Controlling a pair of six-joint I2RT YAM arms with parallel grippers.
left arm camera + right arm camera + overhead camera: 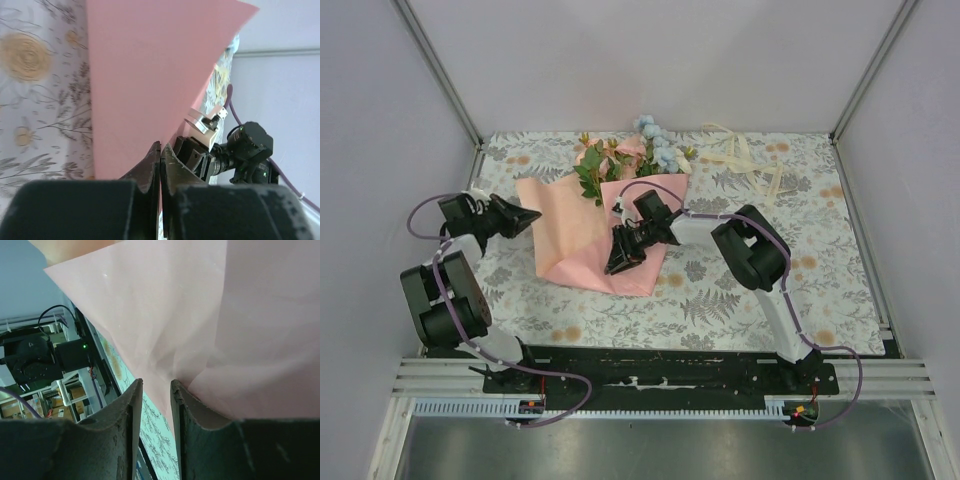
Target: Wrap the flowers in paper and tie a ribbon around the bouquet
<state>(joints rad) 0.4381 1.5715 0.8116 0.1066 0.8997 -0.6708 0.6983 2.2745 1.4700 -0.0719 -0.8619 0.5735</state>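
Note:
The salmon-pink paper (582, 235) lies on the table. The flowers (625, 160) lie on its far part, with peach, blue and white blooms and green leaves sticking out beyond the top edge. My left gripper (532, 218) is shut on the paper's left corner. In the left wrist view the jaws (161, 149) meet on the paper (150, 75), which rises ahead of them. My right gripper (618, 262) sits over the paper's middle, its fingers (156, 386) apart, with a fold of the paper (200, 315) reaching down between them. The cream ribbon (750, 165) lies loose at the far right.
A floral-print cloth (740, 290) covers the table. White walls and metal posts close in the back and both sides. The right arm's wrist (245, 145) shows just beyond the lifted paper in the left wrist view. The arms' base rail (650, 375) runs along the near edge.

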